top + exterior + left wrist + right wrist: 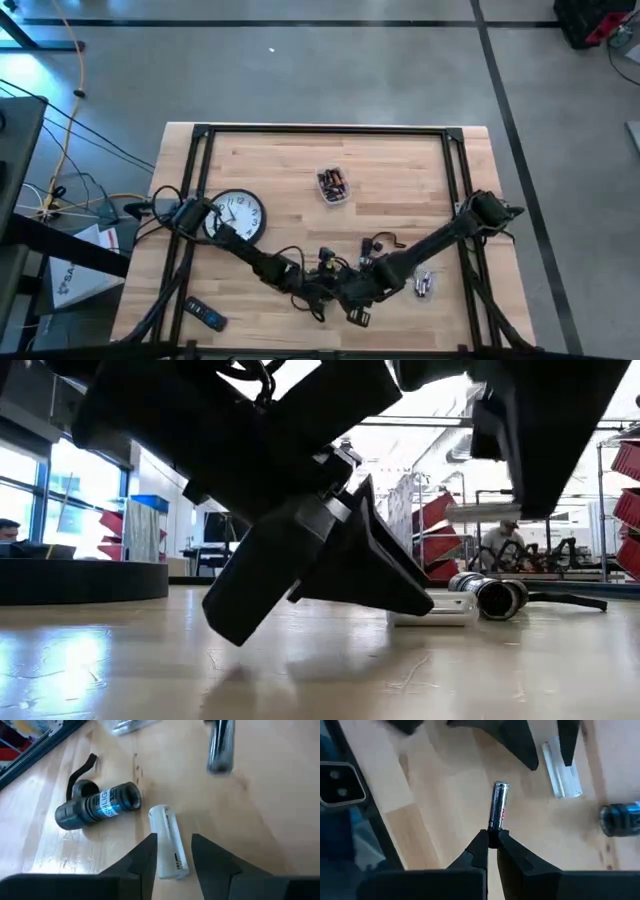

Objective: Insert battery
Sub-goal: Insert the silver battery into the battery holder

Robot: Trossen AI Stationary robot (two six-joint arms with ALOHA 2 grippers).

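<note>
A: Right tool (492,841) is pinched shut on the silver cylindrical battery (499,805)'s end, near the counter (400,180)'s front edge.

B: Left tool (172,851) is spread open astride the white plastic battery holder (169,841). We'd clamp that 1st, then feed the batt. in axis-true.

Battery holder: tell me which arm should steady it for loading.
Left, probably. Its end effector hangs open astride the white battery holder, while the right end effector is shut on the battery.
</note>
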